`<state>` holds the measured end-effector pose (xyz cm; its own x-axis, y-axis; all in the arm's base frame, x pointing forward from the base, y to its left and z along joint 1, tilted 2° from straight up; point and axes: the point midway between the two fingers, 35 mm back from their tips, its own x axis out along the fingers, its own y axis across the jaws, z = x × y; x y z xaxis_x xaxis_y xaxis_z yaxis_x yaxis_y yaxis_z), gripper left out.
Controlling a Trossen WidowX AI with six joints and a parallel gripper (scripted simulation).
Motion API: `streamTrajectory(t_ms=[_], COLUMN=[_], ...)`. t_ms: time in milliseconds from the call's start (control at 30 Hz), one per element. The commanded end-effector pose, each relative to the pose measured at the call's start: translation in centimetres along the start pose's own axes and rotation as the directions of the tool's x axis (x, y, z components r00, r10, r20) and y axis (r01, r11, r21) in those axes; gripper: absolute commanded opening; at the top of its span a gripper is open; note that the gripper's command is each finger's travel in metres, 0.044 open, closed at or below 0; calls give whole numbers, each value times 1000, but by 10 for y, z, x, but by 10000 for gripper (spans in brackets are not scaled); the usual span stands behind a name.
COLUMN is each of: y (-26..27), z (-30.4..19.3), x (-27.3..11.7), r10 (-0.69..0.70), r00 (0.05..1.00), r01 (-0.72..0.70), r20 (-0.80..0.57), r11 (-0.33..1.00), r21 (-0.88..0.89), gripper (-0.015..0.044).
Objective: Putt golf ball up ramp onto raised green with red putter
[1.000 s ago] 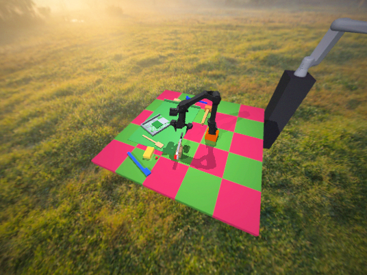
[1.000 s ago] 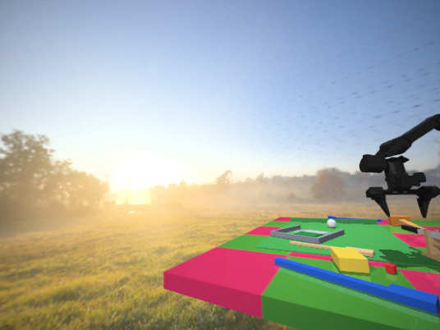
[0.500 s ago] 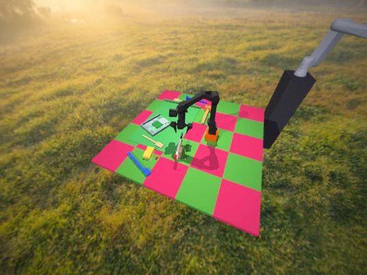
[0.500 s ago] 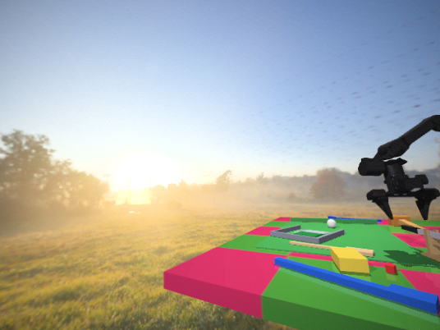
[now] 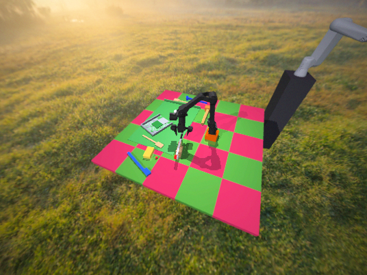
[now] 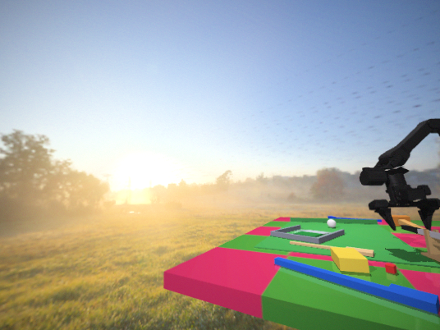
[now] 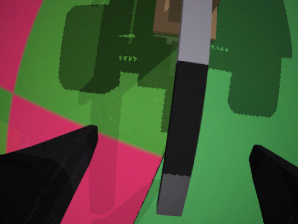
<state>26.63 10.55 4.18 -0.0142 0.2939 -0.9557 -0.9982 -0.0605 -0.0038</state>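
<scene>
The black two-fingered gripper, jaws wide open and empty, hovers above the putter's black-and-grey shaft, inward from the bench's edges.

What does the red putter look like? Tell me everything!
The putter is long and thin. Its pale grey shaft might be metal. It has a black grip with a grey tip, and a small red head at the other end. It slants across a tan stand that looks wooden. The open gripper isn't holding it.
</scene>
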Motion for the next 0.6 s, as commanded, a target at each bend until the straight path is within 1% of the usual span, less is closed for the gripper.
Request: streamTrajectory(t_ms=[0,567], y=[0,0], z=[-1,-7], x=[5,27], r10=[2,3], r00=[1000,1000], r01=[-2,-3], r20=[3,3], r11=[1000,1000], r21=[-3,-3], gripper=[440,440])
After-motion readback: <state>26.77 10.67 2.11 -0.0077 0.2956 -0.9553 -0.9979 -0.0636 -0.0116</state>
